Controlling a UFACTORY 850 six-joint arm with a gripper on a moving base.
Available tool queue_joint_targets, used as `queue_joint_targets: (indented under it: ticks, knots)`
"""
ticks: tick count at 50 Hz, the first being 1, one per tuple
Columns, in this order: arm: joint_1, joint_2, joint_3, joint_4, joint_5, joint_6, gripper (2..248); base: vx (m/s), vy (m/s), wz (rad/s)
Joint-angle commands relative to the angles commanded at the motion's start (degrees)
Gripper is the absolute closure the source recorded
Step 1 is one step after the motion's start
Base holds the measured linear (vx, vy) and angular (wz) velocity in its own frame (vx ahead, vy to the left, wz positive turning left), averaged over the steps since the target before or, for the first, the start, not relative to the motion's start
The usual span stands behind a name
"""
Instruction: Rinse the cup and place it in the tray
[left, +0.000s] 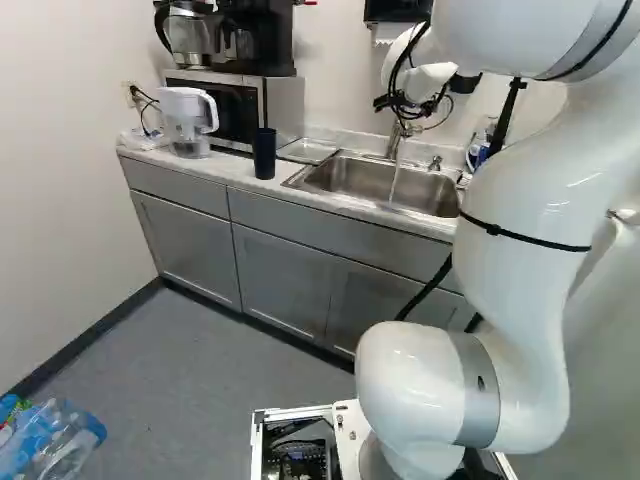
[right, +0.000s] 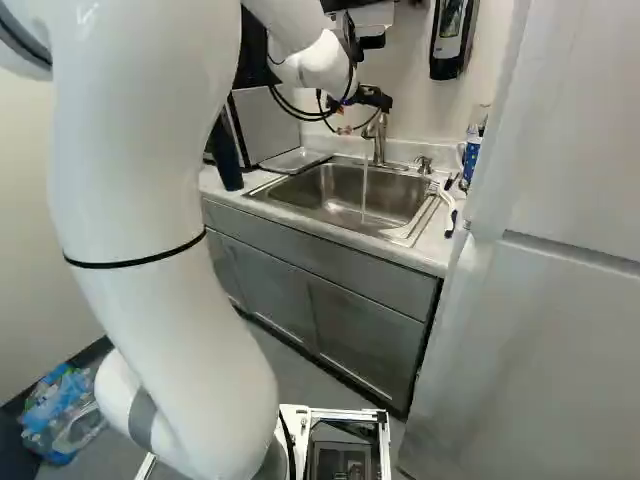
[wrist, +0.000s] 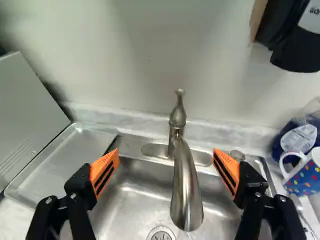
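In the right base view, my gripper (right: 374, 98) is over the back of the sink beside the faucet (right: 379, 138). My gripper (wrist: 166, 152) stands open in the wrist view, its orange-padded fingers wide apart on either side of the faucet's spout (wrist: 186, 192), touching nothing. A thin stream of water (right: 364, 190) runs from the spout into the steel sink (left: 365, 180). The dark blue cup (left: 264, 153) stands upright on the counter left of the sink, away from the gripper. Behind it, the shallow metal tray (wrist: 60, 155) lies between microwave and sink.
The microwave (left: 240, 105) carries a coffee maker, with a water pitcher (left: 187, 122) beside it. A dotted mug (wrist: 304, 175) and a blue bottle stand at the sink's other side. A soap dispenser (right: 452, 38) hangs on the wall. Bottles in plastic (left: 55, 440) lie on the floor.
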Motion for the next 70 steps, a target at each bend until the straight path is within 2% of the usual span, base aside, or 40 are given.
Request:
queue_joint_targets:
  ticks: [22, 35, 45, 70]
  knots:
    - [-1.02, 6.22, 6.68, 0.0, -12.43, 0.0, 3, 0.0, 0.0, 0.0]
    - [-1.06, 6.41, 6.88, 0.0, -19.4, 0.0, 3, 0.0, 0.0, 0.0]
    - [-0.46, 6.68, 7.16, 0.0, -19.65, 0.0, 3, 0.0, 0.0, 0.0]
    - [3.71, 8.44, 8.99, 0.0, -19.65, 0.0, 3, 0.0, 0.0, 0.0]
